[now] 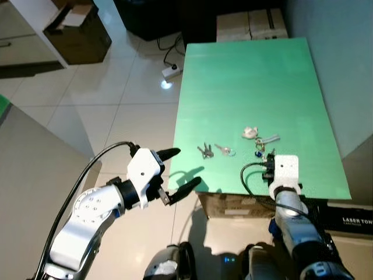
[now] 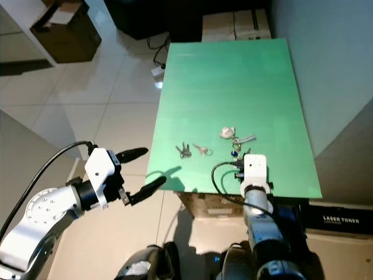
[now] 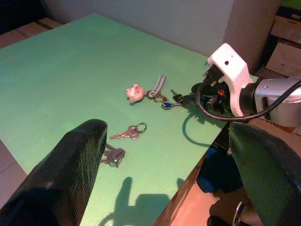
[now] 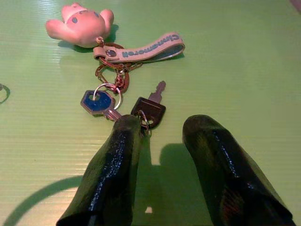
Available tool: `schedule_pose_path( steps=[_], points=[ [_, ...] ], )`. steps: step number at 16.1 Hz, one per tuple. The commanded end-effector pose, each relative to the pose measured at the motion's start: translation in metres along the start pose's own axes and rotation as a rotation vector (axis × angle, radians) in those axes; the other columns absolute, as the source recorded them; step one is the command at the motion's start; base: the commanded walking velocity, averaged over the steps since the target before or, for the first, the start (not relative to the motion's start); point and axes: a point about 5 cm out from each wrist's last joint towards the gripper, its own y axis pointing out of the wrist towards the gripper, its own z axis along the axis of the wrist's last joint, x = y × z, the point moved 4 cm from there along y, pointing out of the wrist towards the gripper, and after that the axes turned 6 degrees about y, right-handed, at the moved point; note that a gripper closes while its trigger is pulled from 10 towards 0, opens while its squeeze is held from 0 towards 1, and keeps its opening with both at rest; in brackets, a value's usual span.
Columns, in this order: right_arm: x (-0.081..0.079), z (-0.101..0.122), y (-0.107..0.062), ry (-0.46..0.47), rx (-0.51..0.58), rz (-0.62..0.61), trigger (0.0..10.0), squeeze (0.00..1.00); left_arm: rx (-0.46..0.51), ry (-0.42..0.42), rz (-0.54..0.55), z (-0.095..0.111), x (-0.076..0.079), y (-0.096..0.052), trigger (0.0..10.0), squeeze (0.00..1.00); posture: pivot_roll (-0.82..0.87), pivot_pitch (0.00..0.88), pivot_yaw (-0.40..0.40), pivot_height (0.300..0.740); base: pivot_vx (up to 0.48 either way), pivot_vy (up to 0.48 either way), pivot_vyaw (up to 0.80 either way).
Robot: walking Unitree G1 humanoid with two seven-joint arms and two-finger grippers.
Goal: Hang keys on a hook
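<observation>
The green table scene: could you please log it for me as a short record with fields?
surface: green table
keyring bunch: pink figure charm, strap, blue-headed key, black-headed key
other keys: single key on a ring; small key bunch, lying apart
right end effector: open, low over the table, just short of the black-headed key
left end effector: open, off the table's near left edge
hook: none made out
</observation>
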Motion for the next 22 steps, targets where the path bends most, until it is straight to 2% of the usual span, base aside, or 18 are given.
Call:
schedule_pose_path(
  steps=[1,10,11,13,14,18,22],
  points=[
    [-0.0052,-0.0046,-0.0012,0.016,-0.017,0.019,10.0,0.0,-0.022,-0.008,0.003,-0.004,-0.0005,-0.0067,10.0,0.0,0.06,0.221,0.216,0.74,0.0,0.0,0.0],
    [-0.0066,-0.0055,0.0053,0.008,-0.032,0.049,10.0,0.0,-0.031,-0.003,0.006,-0.0035,-0.0018,-0.0098,10.0,0.0,0.07,0.222,0.228,0.74,0.0,0.0,0.0],
    [-0.0069,-0.0057,0.0052,0.008,-0.032,0.051,7.7,0.0,-0.031,-0.002,0.005,-0.0033,-0.0024,-0.0097,10.0,0.0,0.07,0.22,0.229,0.74,0.0,0.0,0.0],
    [-0.007,-0.0068,0.0056,0.008,-0.034,0.056,5.1,0.0,-0.031,0.0,0.001,-0.003,-0.002,-0.0092,10.0,0.0,0.07,0.218,0.229,0.74,0.0,0.0,0.0],
    [-0.0074,-0.0069,0.0059,0.008,-0.035,0.057,4.4,0.0,-0.031,-0.001,0.001,-0.0029,-0.002,-0.0088,10.0,0.0,0.07,0.218,0.228,0.74,0.0,0.0,0.0],
    [-0.008,-0.0083,0.0063,0.012,-0.044,0.059,3.3,0.0,-0.028,0.001,0.004,-0.0022,-0.0031,-0.0072,10.0,0.0,0.07,0.219,0.224,0.74,0.0,0.0,0.0],
    [-0.005,-0.0084,0.0077,0.01,-0.047,0.054,3.2,0.0,-0.028,-0.001,0.004,-0.0022,-0.0024,-0.0076,10.0,0.0,0.07,0.225,0.225,0.74,0.0,0.0,0.0]
  ],
)
